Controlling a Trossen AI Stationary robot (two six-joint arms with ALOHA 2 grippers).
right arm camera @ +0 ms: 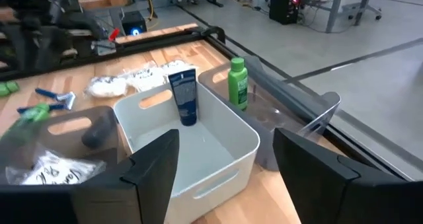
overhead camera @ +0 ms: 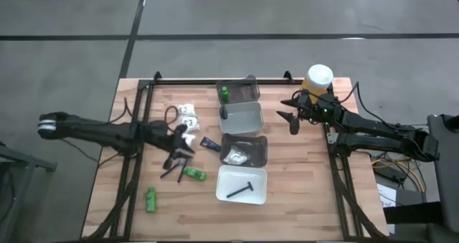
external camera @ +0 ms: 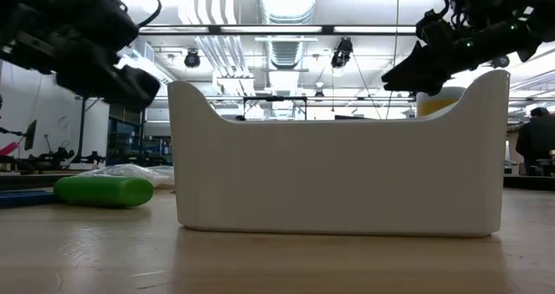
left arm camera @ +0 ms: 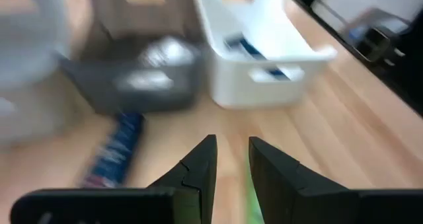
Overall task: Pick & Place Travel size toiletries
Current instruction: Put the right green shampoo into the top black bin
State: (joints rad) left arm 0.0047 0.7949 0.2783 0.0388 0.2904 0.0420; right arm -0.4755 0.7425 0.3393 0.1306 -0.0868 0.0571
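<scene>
Several toiletries lie loose on the table's left half: white packets (overhead camera: 188, 114), a dark blue tube (overhead camera: 209, 144), two green bottles (overhead camera: 193, 173) (overhead camera: 150, 198) and dark razor sticks (overhead camera: 171, 173). My left gripper (overhead camera: 186, 153) (left arm camera: 231, 145) hovers just behind the green bottle beside the tube (left arm camera: 112, 154), its fingers a little apart with nothing between them. My right gripper (overhead camera: 290, 119) (right arm camera: 225, 178) hangs open, right of the white tray (overhead camera: 242, 117), and is empty. That tray holds a dark tube (right arm camera: 185, 98). A green bottle (right arm camera: 238, 83) stands in the clear tray (overhead camera: 247, 91).
Four trays run down the table's middle: clear, white, grey (overhead camera: 245, 150) with a white packet (overhead camera: 235, 155), and a near white tray (overhead camera: 242, 183) with a black razor (overhead camera: 240, 190). A big yellow white-capped container (overhead camera: 319, 78) stands at the far right. Bare wood lies right of the trays.
</scene>
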